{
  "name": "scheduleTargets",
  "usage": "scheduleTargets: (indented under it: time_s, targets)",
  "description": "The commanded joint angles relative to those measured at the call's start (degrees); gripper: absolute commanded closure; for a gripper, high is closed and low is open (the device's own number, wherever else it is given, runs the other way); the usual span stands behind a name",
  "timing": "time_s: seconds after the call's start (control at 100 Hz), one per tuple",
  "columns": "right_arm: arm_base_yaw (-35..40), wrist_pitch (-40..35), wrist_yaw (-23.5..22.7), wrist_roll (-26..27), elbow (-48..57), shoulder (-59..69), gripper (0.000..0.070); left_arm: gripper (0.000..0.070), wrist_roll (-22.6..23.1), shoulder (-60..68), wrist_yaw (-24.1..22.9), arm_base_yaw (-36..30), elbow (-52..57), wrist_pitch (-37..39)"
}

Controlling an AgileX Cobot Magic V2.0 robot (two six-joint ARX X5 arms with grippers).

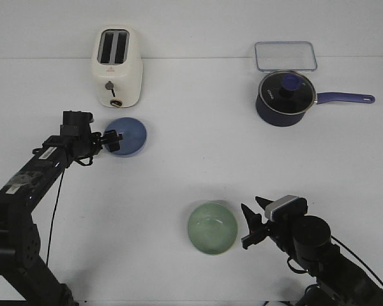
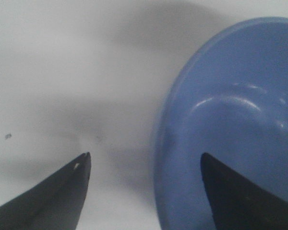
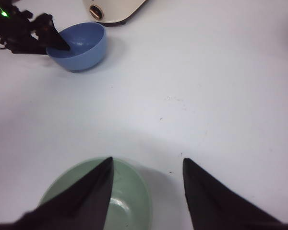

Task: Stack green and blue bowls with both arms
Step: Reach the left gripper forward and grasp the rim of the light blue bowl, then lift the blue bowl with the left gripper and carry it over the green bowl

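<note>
The blue bowl (image 1: 129,136) stands upright at the left, in front of the toaster. My left gripper (image 1: 115,141) is open at its near-left rim. In the left wrist view the left gripper (image 2: 145,158) straddles the blue bowl's (image 2: 230,124) rim, one finger over the inside and one outside. The green bowl (image 1: 212,227) stands upright near the front centre. My right gripper (image 1: 250,210) is open just right of it. In the right wrist view the right gripper (image 3: 148,160) has one finger over the green bowl (image 3: 132,203) and one beside it. Both grippers hold nothing.
A cream toaster (image 1: 117,67) stands at the back left, close behind the blue bowl. A dark navy saucepan (image 1: 284,97) with a glass lid and a long handle sits at the back right. A clear container lid (image 1: 285,56) lies behind it.
</note>
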Motion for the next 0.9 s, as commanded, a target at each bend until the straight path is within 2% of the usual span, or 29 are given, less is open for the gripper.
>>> scheduleTargets:
  time_s: [0.0,0.11,0.32,0.46,0.56,0.72,0.89]
  targets:
    - [0.5,0.5,0.1,-0.4,0.5,0.1,0.0394,0.0407,0.5,1.1,0.1,-0.1,1.4,1.0]
    - [0.5,0.5,0.1,-0.4,0.5,0.1,0.0394,0.0697,0.5,1.3,0.1,-0.6,1.4,2.3]
    - [0.5,0.6,0.1,-0.3,0.5,0.1,0.0394,0.069,0.6,0.6,0.6,-1.0,1.4,1.8]
    - [0.5,0.6,0.1,-0.3,0.5,-0.1,0.0394,0.069,0.7,-4.9,5.3,-1.2,1.4,1.5]
    - [0.5,0.6,0.1,-0.3,0.5,-0.8,0.0394,0.069,1.7,-11.9,6.7,-2.9,1.4,-1.1]
    - [0.5,0.6,0.9,-0.5,0.5,-1.1,0.0394,0.0691,4.7,-21.5,6.7,-10.3,0.5,-8.2]
    - [0.5,0.8,1.5,-0.9,0.5,-1.1,0.0394,0.0691,2.7,-26.4,6.6,-23.5,-4.5,-8.7]
